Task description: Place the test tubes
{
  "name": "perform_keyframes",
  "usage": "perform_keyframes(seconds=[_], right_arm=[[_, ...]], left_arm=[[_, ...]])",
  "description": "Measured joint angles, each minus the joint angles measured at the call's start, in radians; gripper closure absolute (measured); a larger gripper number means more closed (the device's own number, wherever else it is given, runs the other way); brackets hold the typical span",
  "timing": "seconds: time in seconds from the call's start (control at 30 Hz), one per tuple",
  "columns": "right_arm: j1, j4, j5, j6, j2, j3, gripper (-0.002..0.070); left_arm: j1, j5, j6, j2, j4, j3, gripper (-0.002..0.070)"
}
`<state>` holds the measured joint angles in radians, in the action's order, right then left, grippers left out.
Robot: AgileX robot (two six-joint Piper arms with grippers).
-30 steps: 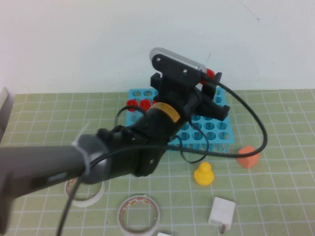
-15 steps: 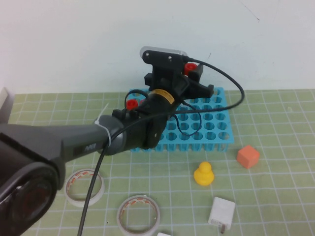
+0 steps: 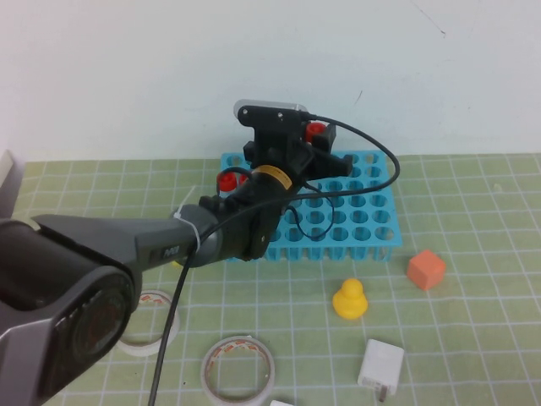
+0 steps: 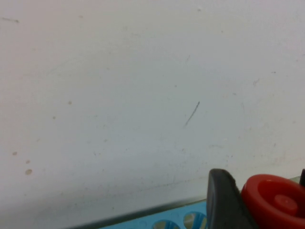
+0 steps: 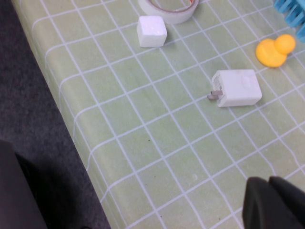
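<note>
Well, at the lower left of the high view a tape roll (image 3: pixel 221 348) lies on the mat (image 3: pixel 473 194), away from the work. From that corner the left arm reaches up to the middle of the frame, and the left gripper (image 3: pixel 319 138) hangs above the back rows of the rack (image 3: pixel 355 222), clenched on a tube (image 3: pixel 315 131) just below its red cap. Gripping it high probably leaves the body free to drop into a hole, and holding it over the rack suggests a hole is being lined up. The left wrist view shows the same cap at its lower right edge, pressed against a dark finger (image 4: pixel 220 200), with the blue rack just beneath.

The rack is the only container. Its upper left corner holds a seated tube (image 3: pixel 226 179), red cap up; a second beside it is hidden by the arm, so I cannot be sure of it. The holes that show across the middle and right look empty.

Further right, a duck (image 3: pixel 349 299), a charger (image 3: pixel 380 365) and a cube (image 3: pixel 425 269) sit in front of the rack, apart from it.

The right gripper (image 5: pixel 272 202) is absent from the high view; its own camera shows it parked over the mat's near edge, fingers closed on nothing
</note>
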<state>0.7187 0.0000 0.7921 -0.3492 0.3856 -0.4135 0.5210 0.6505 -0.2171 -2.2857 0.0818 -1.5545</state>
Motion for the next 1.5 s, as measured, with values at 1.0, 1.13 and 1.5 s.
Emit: perform_keyframes(seconds=[1.0,1.13,1.5], right_arm=[[0.0,0.0,0.0,0.0,0.0,0.0,0.0678],[0.0,0.0,0.0,0.0,0.0,0.0,0.0678],[0.0,0.0,0.0,0.0,0.0,0.0,0.0678]], left_arm=[[0.0,0.145,-0.053,-0.131,-0.053,-0.054,0.041],[0.0,0.16,-0.042,-0.136,-0.053,-0.054,0.041],[0.0,0.152,-0.042,-0.137,-0.055,-0.054,0.041]])
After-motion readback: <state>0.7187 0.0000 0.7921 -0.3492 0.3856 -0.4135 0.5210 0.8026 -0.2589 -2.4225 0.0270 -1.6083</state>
